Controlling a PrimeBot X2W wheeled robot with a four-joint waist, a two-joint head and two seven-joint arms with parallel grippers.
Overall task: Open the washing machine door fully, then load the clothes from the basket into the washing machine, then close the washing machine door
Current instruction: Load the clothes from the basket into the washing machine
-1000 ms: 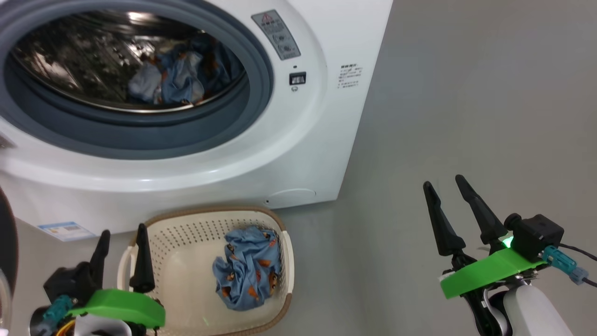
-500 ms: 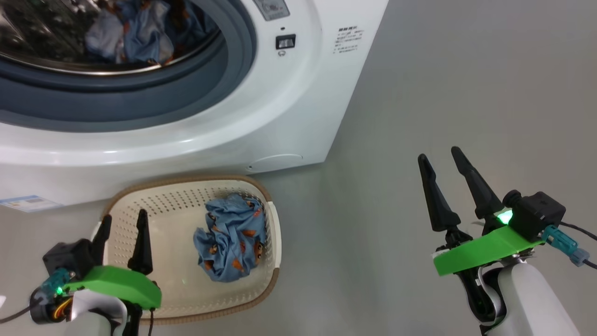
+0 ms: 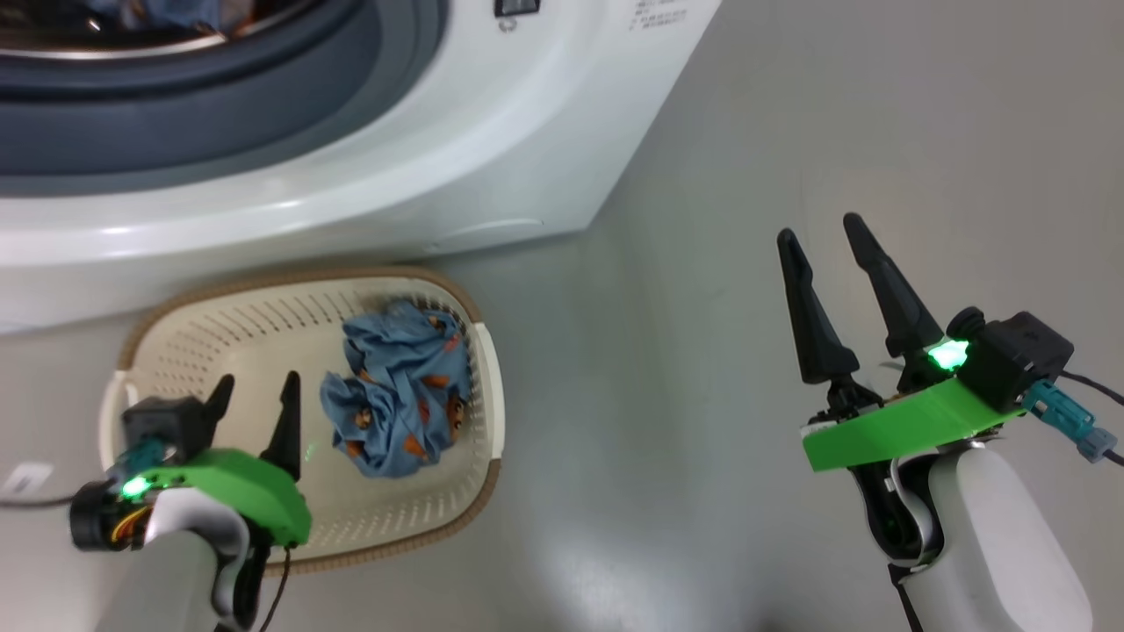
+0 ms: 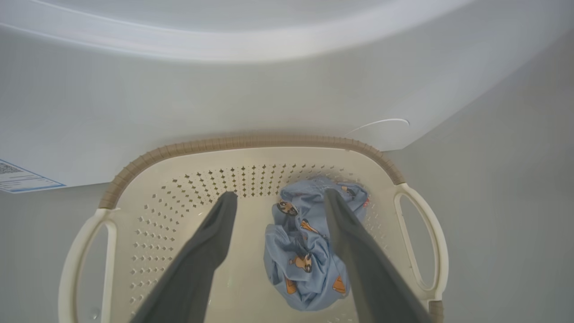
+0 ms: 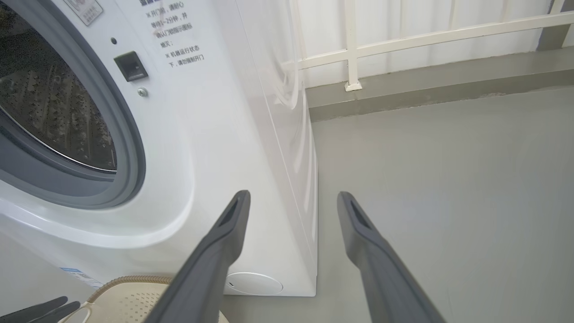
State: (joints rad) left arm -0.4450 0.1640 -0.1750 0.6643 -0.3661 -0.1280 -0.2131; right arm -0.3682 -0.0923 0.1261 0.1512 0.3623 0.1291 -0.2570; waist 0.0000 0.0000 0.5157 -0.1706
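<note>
The white washing machine (image 3: 369, 167) stands with its drum mouth uncovered; a bit of blue cloth shows inside at the top edge. Its door is out of view. On the floor in front sits the cream basket (image 3: 263, 285) with a crumpled light blue piece of the clothes (image 3: 395, 399) in its right half. My left gripper (image 3: 258, 377) hangs open over the basket's left half. In the left wrist view the left gripper (image 4: 280, 194) is above the clothes (image 4: 300, 255), apart from them, inside the basket (image 4: 251, 144). My right gripper (image 3: 818, 225) stands open and empty over bare floor, right of the machine (image 5: 215, 134).
Grey floor (image 3: 702, 369) stretches to the right of the machine. A white railing on a low curb (image 5: 403, 40) runs behind it. A blue label (image 4: 22, 177) sits low on the machine's front. A small white tag (image 3: 26, 478) lies on the floor at left.
The head camera has tilted down, so machine and basket slid up the picture. My left gripper has moved from the basket's left rim to over its inside, nearer the clothes. Both grippers stay open.
</note>
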